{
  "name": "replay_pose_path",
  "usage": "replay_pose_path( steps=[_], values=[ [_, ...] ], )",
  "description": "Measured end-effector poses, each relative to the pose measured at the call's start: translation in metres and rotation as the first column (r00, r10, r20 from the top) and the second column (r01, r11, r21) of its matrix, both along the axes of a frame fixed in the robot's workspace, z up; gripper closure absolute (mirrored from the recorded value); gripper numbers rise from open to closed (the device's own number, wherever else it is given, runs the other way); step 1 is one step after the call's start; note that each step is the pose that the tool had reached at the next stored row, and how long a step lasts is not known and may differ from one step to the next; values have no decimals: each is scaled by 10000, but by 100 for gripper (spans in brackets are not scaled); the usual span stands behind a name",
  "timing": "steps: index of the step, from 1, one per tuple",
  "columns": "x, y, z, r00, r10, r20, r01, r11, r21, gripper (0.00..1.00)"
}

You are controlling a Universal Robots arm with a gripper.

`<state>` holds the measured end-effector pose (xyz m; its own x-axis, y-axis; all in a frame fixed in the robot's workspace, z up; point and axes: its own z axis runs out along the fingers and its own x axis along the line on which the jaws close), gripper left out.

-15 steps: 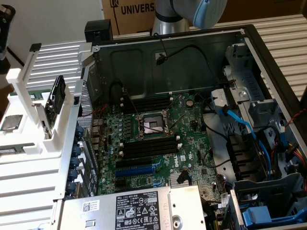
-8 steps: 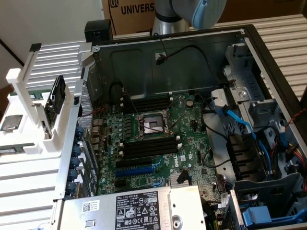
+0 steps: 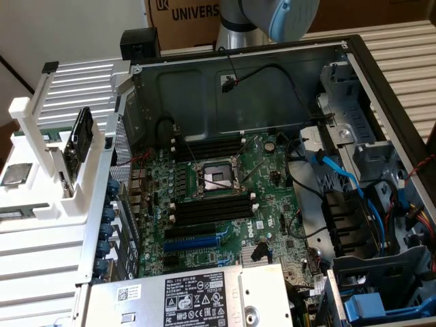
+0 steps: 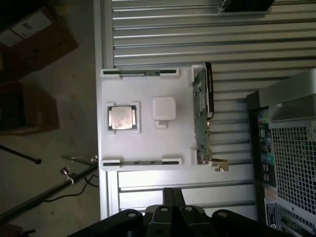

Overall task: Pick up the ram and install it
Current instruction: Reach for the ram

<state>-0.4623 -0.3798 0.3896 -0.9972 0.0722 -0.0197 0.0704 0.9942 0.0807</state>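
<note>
Hovering above the white parts tray (image 4: 148, 143) at the exterior view's left, your gripper (image 4: 173, 191) has its fingers pressed together on nothing. The ram (image 4: 140, 73) appears to be the thin green strip standing on edge in a holder at the tray's rim. A similar strip (image 4: 140, 162) stands in the opposite holder, a processor (image 4: 122, 118) lies between them, and a taller card (image 4: 201, 108) stands nearest the open computer case (image 3: 191, 88). Part the fingers before you descend, set them across the stick's long edge near its middle, and lift straight up, keeping off the card. Rightward, the black memory slots (image 3: 211, 208) on the motherboard (image 3: 262, 170) lie bare.
</note>
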Motion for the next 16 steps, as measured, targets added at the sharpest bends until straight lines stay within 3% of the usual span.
replay_pose_path(
  steps=[4, 5, 8, 11, 16],
  values=[
    [-45, 80, -9, 10000, 0, -2, 0, 10000, -7, 90],
    [-48, 103, -11, 10000, -1, -4, 1, 10000, -30, 90],
    [-100, 167, -18, 10000, 0, -6, 0, 9999, -168, 90],
    [-187, 180, -22, 10000, -1, -5, 1, 9996, -279, 90],
    [-242, 179, -23, 10000, 1, -6, -1, 9996, -292, 90]
  ],
)
